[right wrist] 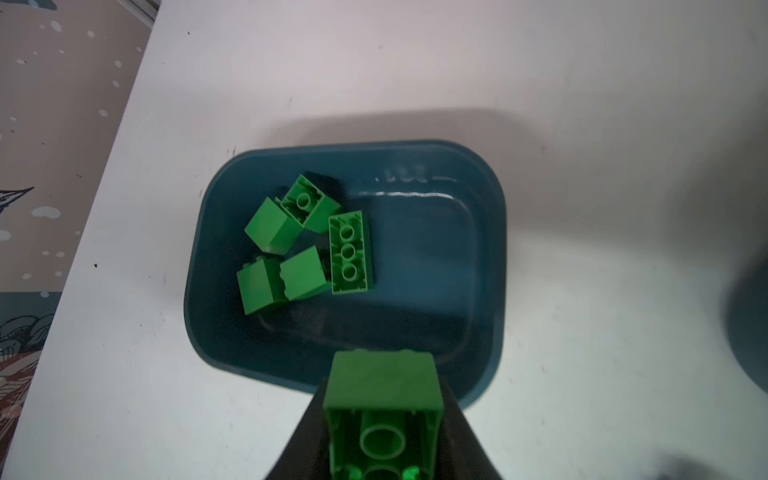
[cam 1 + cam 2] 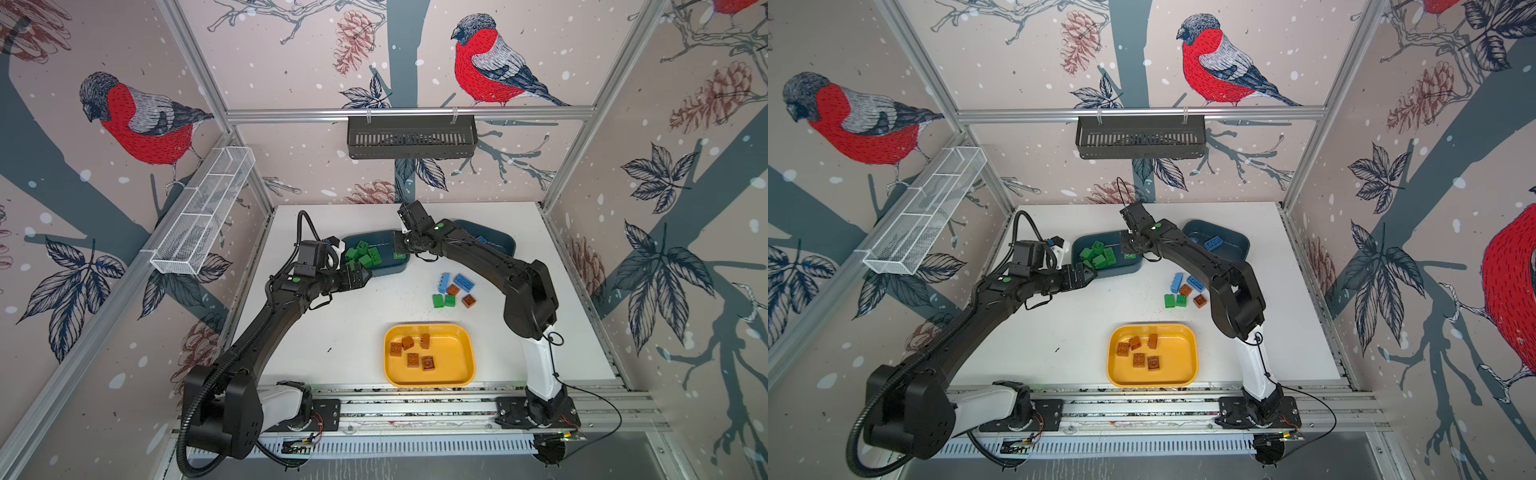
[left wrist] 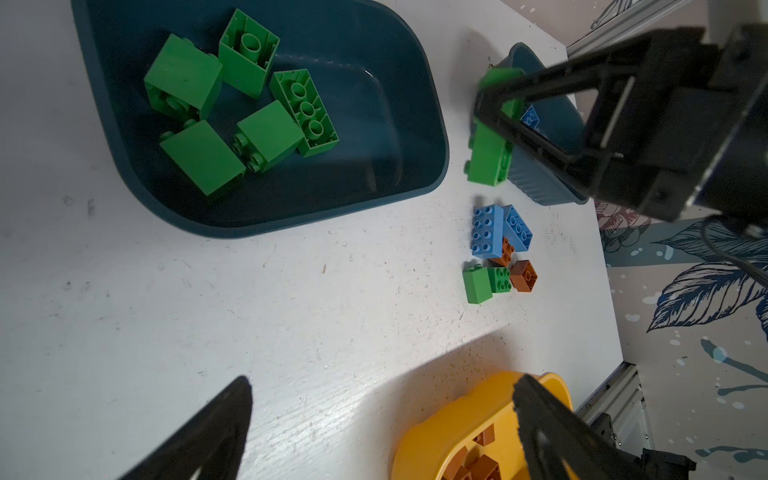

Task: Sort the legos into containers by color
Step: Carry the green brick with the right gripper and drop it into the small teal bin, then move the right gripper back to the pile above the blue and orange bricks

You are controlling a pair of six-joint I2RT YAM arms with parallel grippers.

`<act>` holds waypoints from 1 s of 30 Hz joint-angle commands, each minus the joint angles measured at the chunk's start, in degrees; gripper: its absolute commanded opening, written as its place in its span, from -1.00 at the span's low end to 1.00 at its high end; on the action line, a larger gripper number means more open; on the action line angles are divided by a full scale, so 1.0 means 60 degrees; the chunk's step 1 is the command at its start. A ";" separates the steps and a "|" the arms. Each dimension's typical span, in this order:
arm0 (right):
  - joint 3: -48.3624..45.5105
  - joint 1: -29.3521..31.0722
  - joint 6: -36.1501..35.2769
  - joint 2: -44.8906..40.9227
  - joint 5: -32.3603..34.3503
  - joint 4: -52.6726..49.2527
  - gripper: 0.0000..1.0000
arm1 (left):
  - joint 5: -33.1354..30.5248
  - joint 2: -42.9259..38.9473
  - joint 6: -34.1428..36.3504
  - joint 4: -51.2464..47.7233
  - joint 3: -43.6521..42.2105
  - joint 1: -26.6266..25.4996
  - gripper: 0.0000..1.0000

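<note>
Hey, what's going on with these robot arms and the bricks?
The right gripper holds a green lego above the teal tub's edge; the tub contains five green ones. The left gripper hangs open beside that tub. Five brown legos lie in the yellow tray, and six mixed legos wait loose on the table.

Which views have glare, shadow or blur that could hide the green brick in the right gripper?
Right wrist view: the green brick in the right gripper is dim and soft but readable; glare streaks the teal tub floor. Left wrist view: left gripper blurred, shadow across the table. Both top views: sharp, evenly lit.
</note>
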 commanded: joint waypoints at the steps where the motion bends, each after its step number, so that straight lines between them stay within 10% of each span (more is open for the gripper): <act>1: 0.0836 -0.0104 -0.0583 0.0841 0.0002 0.0504 -0.43 | -0.0103 -0.0053 -0.0149 0.0290 -0.0044 0.0041 0.95; 11: 0.2193 -0.0114 -0.1234 0.2650 0.0487 0.1564 -0.28 | -0.0154 0.0018 -0.0103 0.0298 -0.0085 0.0050 0.95; 19: 0.2326 -0.0123 -0.1083 0.2853 -0.0053 0.1944 0.24 | -0.0151 0.0048 0.0010 0.0304 -0.0187 0.0065 0.95; 30: -0.0016 -0.0205 -0.1414 -0.0133 0.0036 -0.0183 0.40 | 0.0532 0.0530 0.0077 0.0780 -0.0220 0.0063 0.95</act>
